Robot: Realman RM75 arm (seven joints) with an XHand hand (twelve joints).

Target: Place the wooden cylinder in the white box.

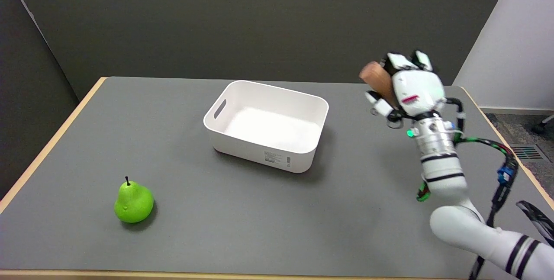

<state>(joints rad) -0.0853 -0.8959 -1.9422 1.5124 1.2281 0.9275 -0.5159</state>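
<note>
Wooden cylinder [377,82], lower part hidden inside right hand [409,87]

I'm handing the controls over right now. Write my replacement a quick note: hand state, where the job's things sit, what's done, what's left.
Right hand: grips the wooden cylinder, raised above the table, to the right of the white box.
White box: mid-table, open top, nothing visible inside.
Green pear: near left of the table, not part of the job.
Done: cylinder picked up and lifted.
Left: carry it left over the box, lower it inside, release, withdraw.
</note>
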